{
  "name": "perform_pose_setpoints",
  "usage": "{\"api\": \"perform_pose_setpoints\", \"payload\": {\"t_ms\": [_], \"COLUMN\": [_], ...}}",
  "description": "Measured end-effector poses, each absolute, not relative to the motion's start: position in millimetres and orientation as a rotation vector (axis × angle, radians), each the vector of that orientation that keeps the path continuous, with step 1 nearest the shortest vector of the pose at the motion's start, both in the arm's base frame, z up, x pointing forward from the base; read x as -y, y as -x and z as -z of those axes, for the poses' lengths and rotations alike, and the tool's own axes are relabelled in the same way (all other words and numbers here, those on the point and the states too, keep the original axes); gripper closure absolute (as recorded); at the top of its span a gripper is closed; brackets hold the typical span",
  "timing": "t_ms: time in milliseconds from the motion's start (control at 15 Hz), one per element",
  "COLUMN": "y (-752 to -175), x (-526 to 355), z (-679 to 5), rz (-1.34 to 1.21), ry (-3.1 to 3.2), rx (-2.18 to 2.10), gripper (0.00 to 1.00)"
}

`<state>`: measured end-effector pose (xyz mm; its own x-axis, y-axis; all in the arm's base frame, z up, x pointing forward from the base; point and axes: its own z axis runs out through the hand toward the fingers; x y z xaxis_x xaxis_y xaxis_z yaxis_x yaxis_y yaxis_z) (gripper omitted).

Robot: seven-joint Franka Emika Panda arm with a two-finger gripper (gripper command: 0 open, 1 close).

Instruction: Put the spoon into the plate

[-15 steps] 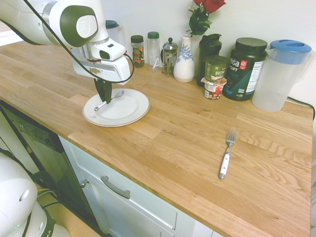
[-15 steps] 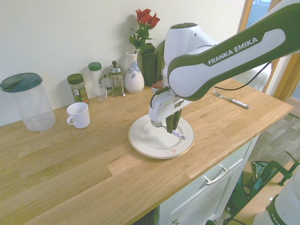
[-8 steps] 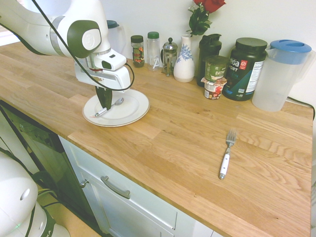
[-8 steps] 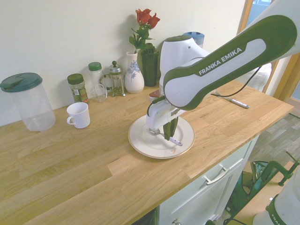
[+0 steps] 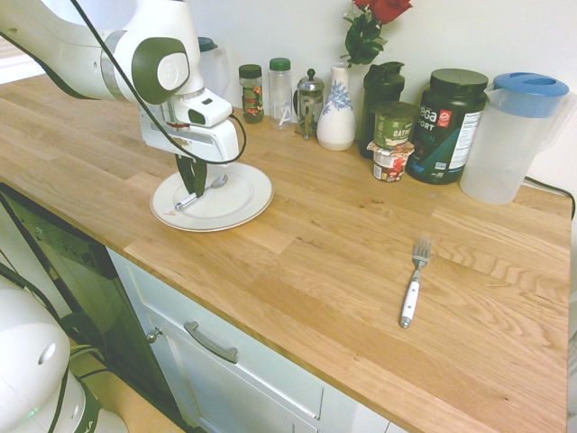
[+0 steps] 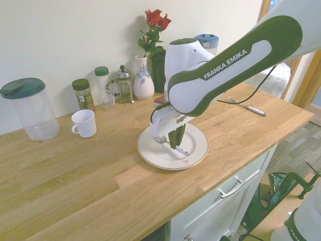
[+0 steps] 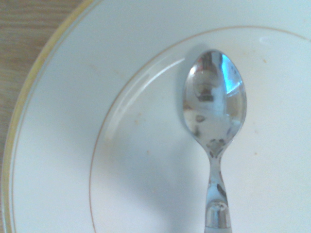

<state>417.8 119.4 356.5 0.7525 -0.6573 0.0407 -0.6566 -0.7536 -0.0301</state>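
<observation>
**Spoon over plate, gripper clamped on its handle**

Surroundings: the wooden desk [image 5: 343, 244] carries a row of items along the back wall. In the first exterior view: 2 spice jars [image 5: 251, 92], a small French press [image 5: 309, 102], a white vase [image 5: 336, 114] with a red rose, a dark bottle [image 5: 382, 90], a large black tub [image 5: 446, 124], a small green-lidded jar [image 5: 394, 124] stacked on a yoghurt pot, and a clear pitcher [image 5: 514, 135] with a blue lid. A white-handled fork [image 5: 413, 290] lies alone on the desk, well apart from the plate. The second exterior view adds a white mug [image 6: 84, 123] and a clear container [image 6: 30, 108] with a dark lid, both away from the plate. Nothing stands between gripper and plate.

Task item: the gripper [image 5: 192, 187] points straight down over the plate [image 5: 239, 206], fingers clenched on the spoon [image 5: 206, 189] at its white handle. The spoon sits tilted, with its bowl toward the plate's middle and its handle end toward the rim. The wrist view shows the shiny bowl [image 7: 214, 104] just above or on the plate's shallow centre; I cannot tell whether it touches.

Containers: the plate holds only the spoon. The pitcher looks empty.
</observation>
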Motion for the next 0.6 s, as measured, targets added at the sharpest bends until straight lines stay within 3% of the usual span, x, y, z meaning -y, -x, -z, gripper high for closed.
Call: {"api": "perform_pose_setpoints", "payload": {"t_ms": [400, 600], "y": [-421, -427], "x": [-107, -62], "z": [-366, -433], "rz": [0.074, 0.059], "ry": [2.927, 2.902], "rx": [-1.140, -1.284], "gripper": [0.00, 0.00]}}
